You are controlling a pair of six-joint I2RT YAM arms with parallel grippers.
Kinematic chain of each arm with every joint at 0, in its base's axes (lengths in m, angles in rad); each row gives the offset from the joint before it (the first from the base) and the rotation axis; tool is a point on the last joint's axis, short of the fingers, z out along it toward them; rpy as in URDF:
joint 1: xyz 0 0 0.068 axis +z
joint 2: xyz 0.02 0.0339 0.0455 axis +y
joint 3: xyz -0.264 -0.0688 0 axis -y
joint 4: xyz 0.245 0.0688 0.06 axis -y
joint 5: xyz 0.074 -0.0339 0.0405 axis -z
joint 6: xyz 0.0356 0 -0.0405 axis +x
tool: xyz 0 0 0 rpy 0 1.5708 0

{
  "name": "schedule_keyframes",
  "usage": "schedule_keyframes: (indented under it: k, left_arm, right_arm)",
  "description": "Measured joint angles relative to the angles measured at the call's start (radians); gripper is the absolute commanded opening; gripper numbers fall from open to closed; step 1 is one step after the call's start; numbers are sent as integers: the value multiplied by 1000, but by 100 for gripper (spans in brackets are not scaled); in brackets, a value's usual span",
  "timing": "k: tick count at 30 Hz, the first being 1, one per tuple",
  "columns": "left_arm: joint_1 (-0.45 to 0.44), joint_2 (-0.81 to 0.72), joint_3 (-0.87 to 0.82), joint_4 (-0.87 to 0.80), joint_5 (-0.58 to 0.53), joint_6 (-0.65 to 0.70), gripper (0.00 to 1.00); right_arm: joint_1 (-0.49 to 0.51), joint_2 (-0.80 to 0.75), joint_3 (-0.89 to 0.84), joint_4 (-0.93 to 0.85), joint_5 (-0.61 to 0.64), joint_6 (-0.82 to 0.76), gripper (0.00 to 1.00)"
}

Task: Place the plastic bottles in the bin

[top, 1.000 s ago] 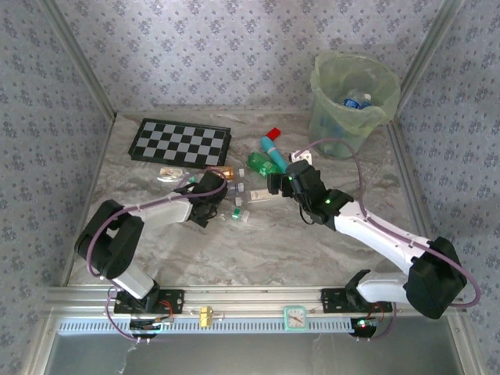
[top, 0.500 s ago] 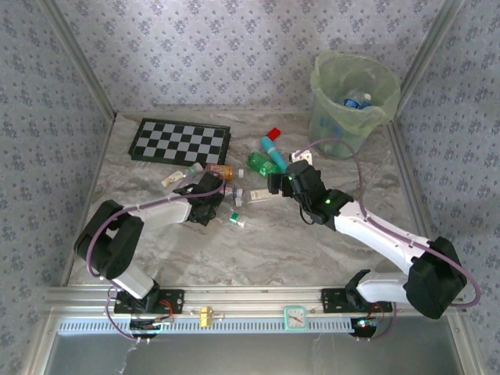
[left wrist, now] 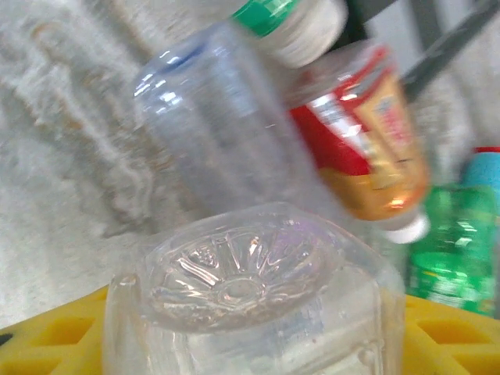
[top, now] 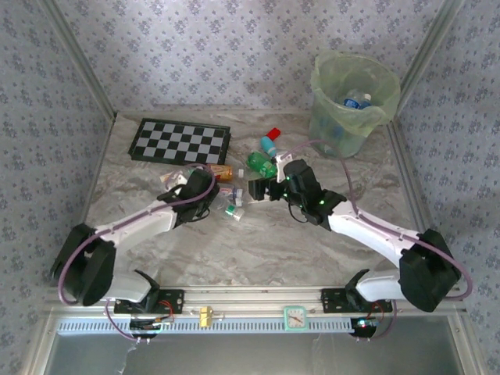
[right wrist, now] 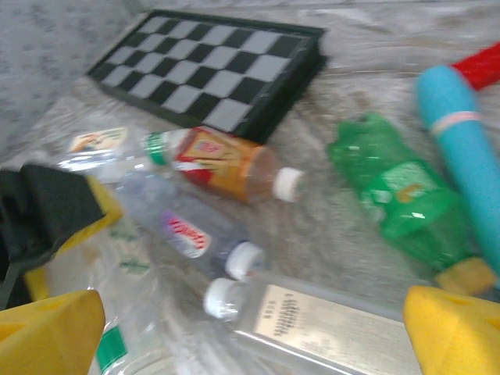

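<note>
Plastic bottles point(top: 234, 191) lie heaped at the middle of the marble-patterned table point(top: 258, 250). Among them are an orange-labelled bottle point(right wrist: 226, 164), a crushed green bottle point(right wrist: 394, 191) and a white-capped bottle point(right wrist: 312, 320) lying on its side. Two blue-capped bottles point(top: 357, 100) already sit in the bin point(top: 324, 117), which stands at the far right corner, well apart from the heap.

Left arm: it stretches low over the table from its near-left base, the forearm angled away and to the right into the left side of the heap. The left gripper point(left wrist: 250, 336) has closed its yellow pads point(left wrist: 47, 340) against both sides of a clear bottle point(left wrist: 242, 297), whose ribbed base faces the wrist camera.

Right arm: from the near-right base the elbow is folded back, and the forearm runs left and away to the right side of the heap. The right gripper point(right wrist: 254, 344) is spread wide and grips nothing. Its yellow fingertips point(right wrist: 47, 336) straddle the white-capped bottle from above.

Surroundings: a folded chessboard point(top: 180, 141) lies on the far left side of the heap, and a teal tube with a red cap point(top: 269, 142) lies just beyond the green bottle.
</note>
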Motion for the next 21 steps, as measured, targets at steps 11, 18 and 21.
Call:
schedule_keyframes:
  k: [11, 18, 21]
  left_arm:
    - [34, -115, -69, 194, 77, 192, 51]
    - [47, -141, -122, 381, 216, 290, 52]
    - [47, -142, -142, 453, 270, 315, 51]
  right_arm:
    - [39, 158, 49, 106, -301, -26, 98]
    - [43, 230, 99, 126, -378, -24, 99]
    - [43, 248, 110, 127, -385, -24, 99]
